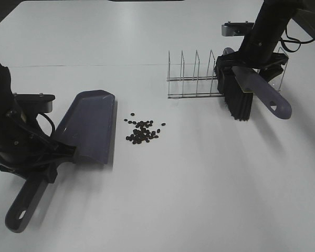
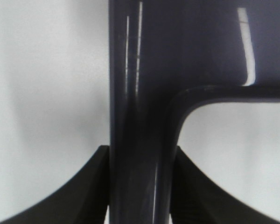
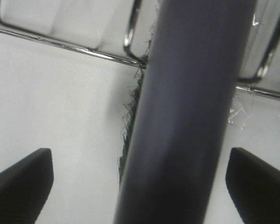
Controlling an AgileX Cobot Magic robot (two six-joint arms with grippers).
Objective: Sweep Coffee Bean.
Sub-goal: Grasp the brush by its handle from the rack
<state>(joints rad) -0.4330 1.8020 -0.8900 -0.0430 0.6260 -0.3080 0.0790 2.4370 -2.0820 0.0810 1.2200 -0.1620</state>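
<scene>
The coffee beans (image 1: 143, 131) lie in a loose dark scatter on the white table, just right of the purple dustpan (image 1: 89, 126). My left gripper (image 1: 46, 160) is shut on the dustpan's handle. The left wrist view shows the fingers (image 2: 91, 186) pressed against both sides of the handle (image 2: 140, 154). The purple brush (image 1: 265, 94) stands at the far right with its black bristles (image 1: 239, 102) on the table by the wire rack. My right gripper (image 1: 252, 71) is over the brush handle (image 3: 191, 93). Its fingers (image 3: 18, 182) stand wide apart, clear of the handle.
A chrome wire rack (image 1: 197, 76) stands on the table behind the beans, right next to the brush. It also shows in the right wrist view (image 3: 60, 44). The dustpan's long handle (image 1: 23, 210) reaches toward the front left edge.
</scene>
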